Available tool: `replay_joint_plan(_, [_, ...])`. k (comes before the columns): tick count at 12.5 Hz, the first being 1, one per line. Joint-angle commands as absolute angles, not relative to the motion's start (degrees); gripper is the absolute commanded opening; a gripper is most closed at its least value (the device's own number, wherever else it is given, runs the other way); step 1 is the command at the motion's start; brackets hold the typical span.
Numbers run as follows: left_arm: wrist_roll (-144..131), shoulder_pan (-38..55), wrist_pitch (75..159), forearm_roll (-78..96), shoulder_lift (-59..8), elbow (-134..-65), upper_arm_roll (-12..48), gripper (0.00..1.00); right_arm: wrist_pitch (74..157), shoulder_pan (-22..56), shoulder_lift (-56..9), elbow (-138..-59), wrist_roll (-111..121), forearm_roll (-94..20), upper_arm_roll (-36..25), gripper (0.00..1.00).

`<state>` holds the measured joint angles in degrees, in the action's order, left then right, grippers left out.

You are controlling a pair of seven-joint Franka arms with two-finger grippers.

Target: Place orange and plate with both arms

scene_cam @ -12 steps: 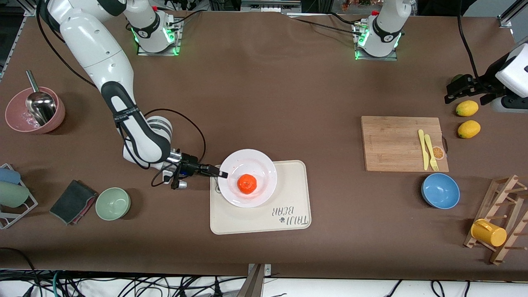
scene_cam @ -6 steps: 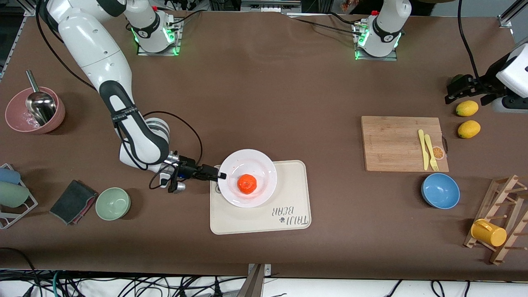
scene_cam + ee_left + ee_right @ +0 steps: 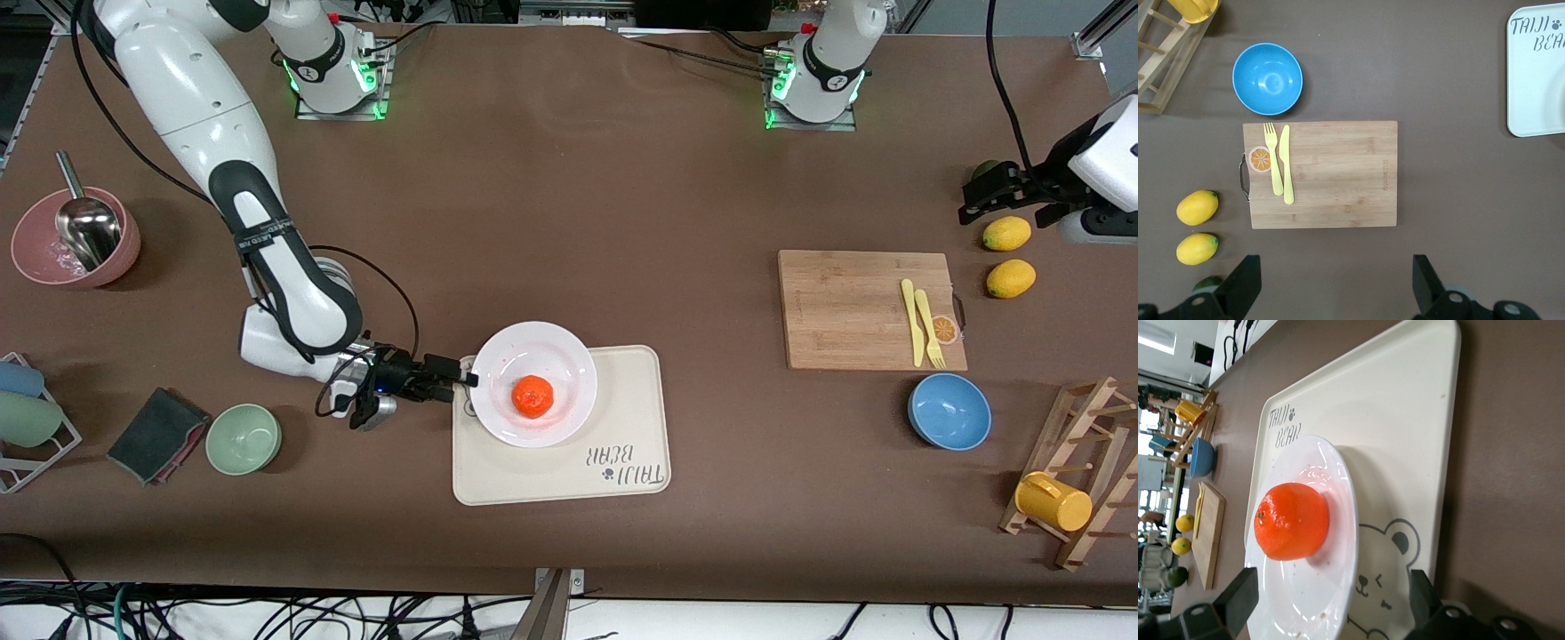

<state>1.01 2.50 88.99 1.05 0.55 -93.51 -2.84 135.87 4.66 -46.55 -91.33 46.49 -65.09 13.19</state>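
Note:
The white plate (image 3: 533, 348) rests on the cream bear tray (image 3: 627, 400), at the tray's end toward the right arm, and the orange (image 3: 533, 396) sits in the plate's middle. My right gripper (image 3: 464, 379) is low at the plate's rim on that same side. Its jaws are open. In the right wrist view the orange (image 3: 1291, 520) lies on the plate (image 3: 1313, 603), and the right gripper (image 3: 1331, 581) stands with its fingers wide, apart from the rim. My left gripper (image 3: 976, 192) waits open over the table by the lemons, with nothing between its fingers (image 3: 1245, 277).
A cutting board (image 3: 853, 307) with yellow fork and knife, a blue bowl (image 3: 949, 411), two lemons (image 3: 1006, 234) and a wooden rack with a yellow cup (image 3: 1053, 502) are toward the left arm's end. A green bowl (image 3: 244, 438), dark cloth and pink bowl (image 3: 76, 238) are toward the right arm's.
My right gripper has opened, let go of the plate's rim and drawn back a little toward the right arm's end. Plate, orange and left arm have not moved.

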Motion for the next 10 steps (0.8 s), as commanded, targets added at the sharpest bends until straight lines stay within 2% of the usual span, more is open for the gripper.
replay_joint_plan(1, [2.0, 2.1, 88.0, 1.4, -0.1, -91.9, -2.6, 1.0, 127.0, 4.6, -42.0, -92.3, 46.8, -60.1, 7.9, 1.0])
replay_joint_plan(5, [2.0, 2.1, 87.5, 1.4, -0.2, -91.9, -2.6, 1.0, 113.3, 4.5, -33.4, -95.0, 47.4, -50.6, -1.0, 1.0])
replay_joint_plan(7, [2.1, 2.1, 87.4, 1.4, -0.3, -91.9, -2.6, 1.0, 111.5, 4.4, -27.5, -97.7, 47.2, -46.4, -4.1, 1.0])
replay_joint_plan(10, [2.1, 2.1, 87.5, 1.4, -0.4, -91.9, -2.6, 1.0, 107.7, 4.4, -18.0, -102.4, 42.7, -36.3, -5.4, 1.0])
